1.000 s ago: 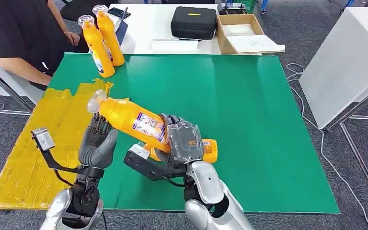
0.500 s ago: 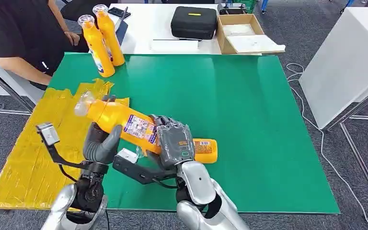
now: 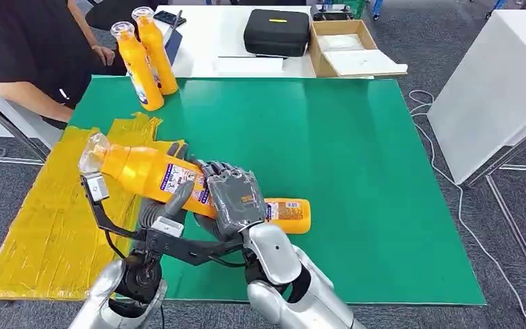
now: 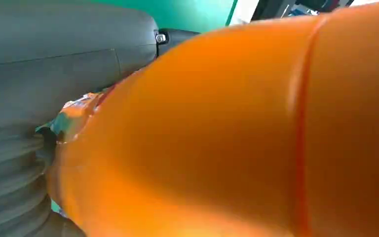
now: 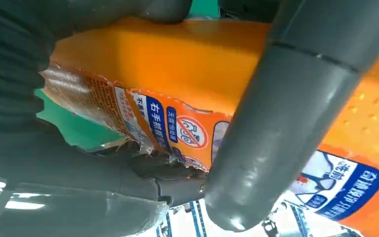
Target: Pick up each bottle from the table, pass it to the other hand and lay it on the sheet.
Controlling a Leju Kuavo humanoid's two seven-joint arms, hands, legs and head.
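Handover stage of 1 bottle; the orange bottle (image 3: 147, 173) lies tilted in the air above the near table edge, cap toward the yellow sheet (image 3: 48, 205); the right hand (image 3: 236, 199) is wrapped around its base end, and the left hand (image 3: 168, 205) has thumb and fingers closed on its labelled middle, so both hold it; release by the right hand appears not yet done; no bottle lies on the sheet; 2 upright bottles (image 3: 144, 58) wait at the far corner of the green table (image 3: 356, 171).
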